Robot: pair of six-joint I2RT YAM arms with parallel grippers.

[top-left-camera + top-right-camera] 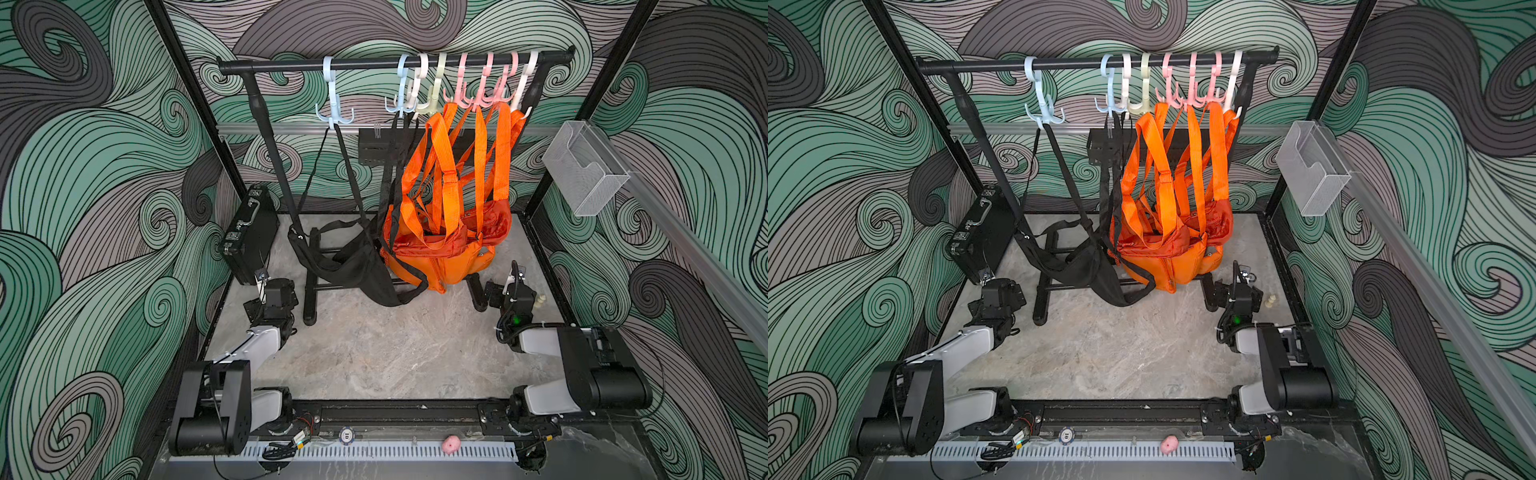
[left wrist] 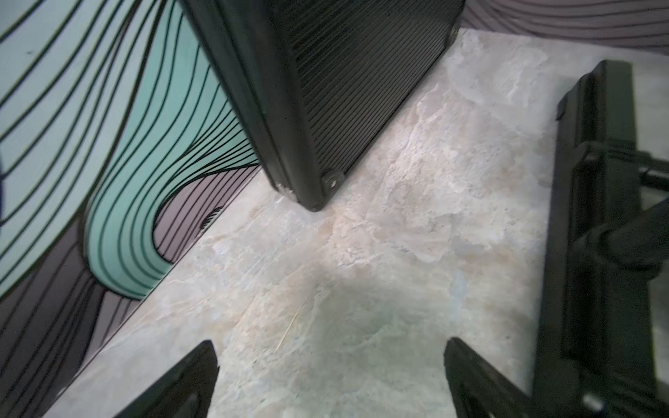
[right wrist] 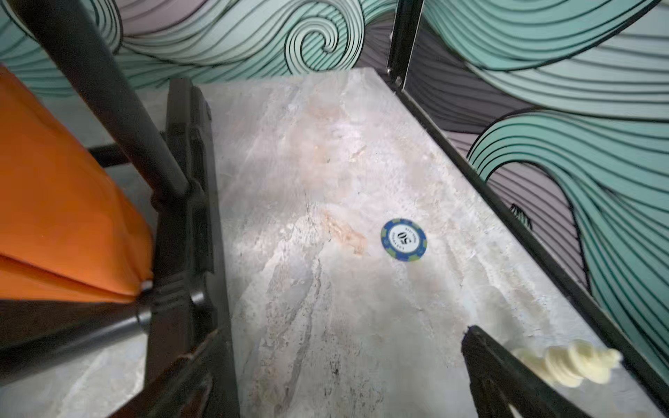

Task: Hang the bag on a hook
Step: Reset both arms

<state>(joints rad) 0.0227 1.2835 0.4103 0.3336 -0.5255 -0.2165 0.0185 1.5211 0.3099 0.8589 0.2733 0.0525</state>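
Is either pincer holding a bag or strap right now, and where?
Nothing is held. The left pincer and the right pincer both stand open and empty above the tabletop.

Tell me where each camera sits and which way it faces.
Top views: high in front, looking down at rack, orange bags, left arm, right arm.
Left wrist: on left arm, facing table, black case; open left fingers show.
Right wrist: on right arm, facing table, poker chip; open right fingers show.
Shared: all four show rack and table.
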